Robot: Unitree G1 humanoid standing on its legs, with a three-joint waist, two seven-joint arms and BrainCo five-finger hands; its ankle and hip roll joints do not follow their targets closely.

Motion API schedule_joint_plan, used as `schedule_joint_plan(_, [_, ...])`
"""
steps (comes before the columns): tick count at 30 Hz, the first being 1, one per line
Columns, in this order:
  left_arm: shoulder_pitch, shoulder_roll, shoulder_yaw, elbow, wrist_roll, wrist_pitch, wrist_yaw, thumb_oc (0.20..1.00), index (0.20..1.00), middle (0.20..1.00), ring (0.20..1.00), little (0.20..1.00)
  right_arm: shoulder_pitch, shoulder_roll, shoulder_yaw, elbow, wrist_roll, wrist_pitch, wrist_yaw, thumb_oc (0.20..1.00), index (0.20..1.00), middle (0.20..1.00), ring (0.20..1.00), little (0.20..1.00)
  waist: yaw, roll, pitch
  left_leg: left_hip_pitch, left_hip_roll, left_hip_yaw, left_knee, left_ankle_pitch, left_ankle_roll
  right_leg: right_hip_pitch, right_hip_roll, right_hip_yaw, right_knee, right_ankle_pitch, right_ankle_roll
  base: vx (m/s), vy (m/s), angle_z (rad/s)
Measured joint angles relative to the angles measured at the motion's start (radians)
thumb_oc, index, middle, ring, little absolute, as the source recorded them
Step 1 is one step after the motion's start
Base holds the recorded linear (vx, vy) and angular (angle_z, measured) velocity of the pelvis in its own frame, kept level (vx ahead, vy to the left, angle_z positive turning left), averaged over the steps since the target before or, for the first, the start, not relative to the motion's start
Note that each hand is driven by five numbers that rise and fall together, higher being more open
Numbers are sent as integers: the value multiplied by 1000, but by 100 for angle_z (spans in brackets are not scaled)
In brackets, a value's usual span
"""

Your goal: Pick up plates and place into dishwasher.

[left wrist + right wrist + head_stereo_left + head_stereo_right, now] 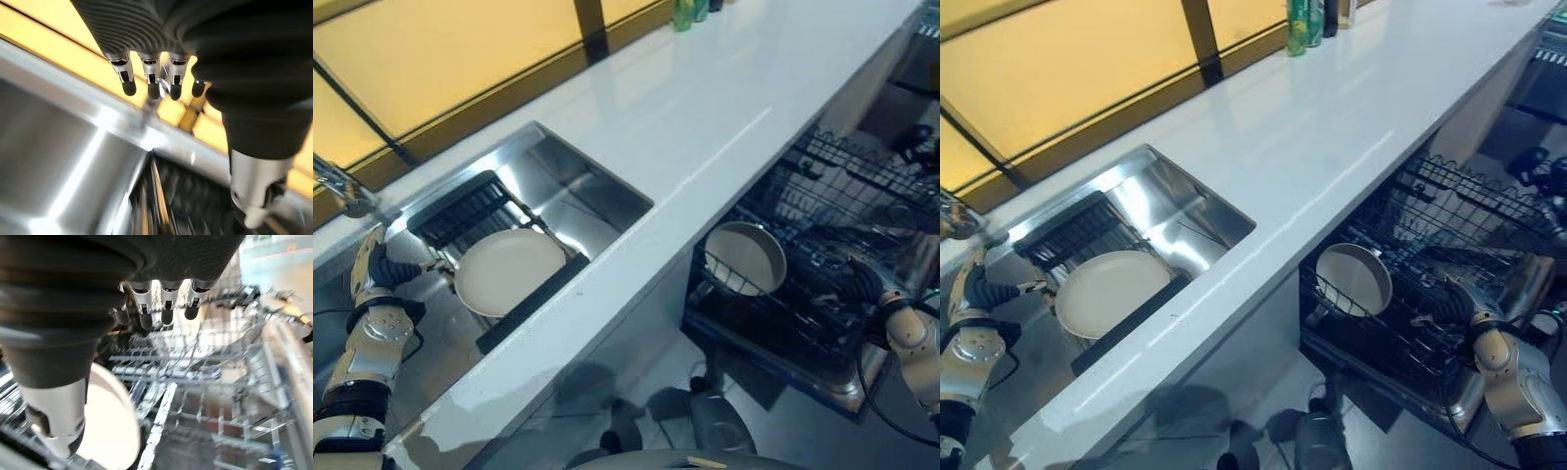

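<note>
Two plates for you here: one lies tilted in the sink [607, 191], leaning on the black drying rack [460, 208], its face turned up; the other plate [745, 258] stands on edge in the dishwasher rack [842, 245], face toward the counter [705, 108]. The first plate [509, 271] nearly touches the sink's front wall. Your left hand [151, 78] hovers beside it by the faucet [340, 188], fingers straight and holding nothing. Your right hand [164, 303] hangs over the wire rack, fingers loose and empty. Plenty of open counter around.
</note>
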Motion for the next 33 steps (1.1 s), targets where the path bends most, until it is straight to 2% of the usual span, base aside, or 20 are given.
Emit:
schedule_joint_plan(2, [2, -1, 4, 5, 1, 1, -7, 1000, 1000, 1000, 1000, 1000, 13, -9, -17, -22, 8, 0, -10, 1000, 1000, 1000, 1000, 1000, -29, 14, 9, 9, -2, 8, -5, 2, 0, 34, -2, -6, -56, 44, 10, 39, 118, -19])
schedule_joint_plan(5, [-9, 3, 14, 4, 1, -3, -16, 1000, 1000, 1000, 1000, 1000, 47, -12, -14, -28, 38, -14, -10, 1000, 1000, 1000, 1000, 1000, -50, 18, 12, 44, -8, 31, -30, 2, 8, 84, -12, 5, -132, 72, 19, -21, 93, -14])
schedule_joint_plan(7, [-15, 5, 14, 4, 1, -13, -35, 1000, 1000, 1000, 1000, 1000, 50, -14, -14, -28, 52, -20, -15, 1000, 1000, 1000, 1000, 1000, -53, 24, 16, 53, -13, 42, -45, 4, 13, 102, -19, 7, -175, 89, 30, -28, 66, -10])
schedule_joint_plan(11, [-21, 8, 13, 4, 1, -20, -65, 1000, 1000, 1000, 1000, 1000, 50, -16, -10, -34, 78, -24, -18, 1000, 1000, 1000, 1000, 1000, -51, 35, 26, 55, -17, 55, -60, 7, 16, 118, -24, 13, -234, 125, 29, 10, 88, -8])
schedule_joint_plan(17, [-48, 12, 2, 40, -1, -16, -138, 1000, 1000, 1000, 1000, 1000, 37, -68, -2, -52, 99, -23, -23, 1000, 1000, 1000, 1000, 1000, -53, 56, 66, 65, -40, 57, -61, 6, 24, 133, -41, 19, -253, 136, 35, -6, 160, -2])
schedule_joint_plan(23, [-80, 30, -71, 98, -15, 41, -264, 1000, 1000, 1000, 1000, 1000, 5, -123, 2, -53, 118, -18, -24, 1000, 1000, 1000, 1000, 1000, -58, 83, 103, 34, -73, 60, -61, 12, 45, 96, -75, 34, -251, 144, 57, -47, 156, -2])
schedule_joint_plan(28, [-117, 42, -71, 130, -82, 51, -304, 1000, 1000, 1000, 1000, 1000, -22, -139, 29, -59, 117, -15, -25, 1000, 1000, 1000, 1000, 1000, -72, 101, 131, 28, -82, 68, -61, 16, 50, 91, -87, 33, -254, 147, 63, -6, 84, 1])
schedule_joint_plan(33, [-145, 54, -71, 167, -89, 65, -308, 1000, 1000, 1000, 1000, 1000, -23, -160, 38, -73, 118, -15, -31, 1000, 1000, 1000, 1000, 1000, -76, 110, 151, 10, -83, 83, -61, 17, 50, 64, -89, 30, -253, 153, 67, 6, 86, -8])
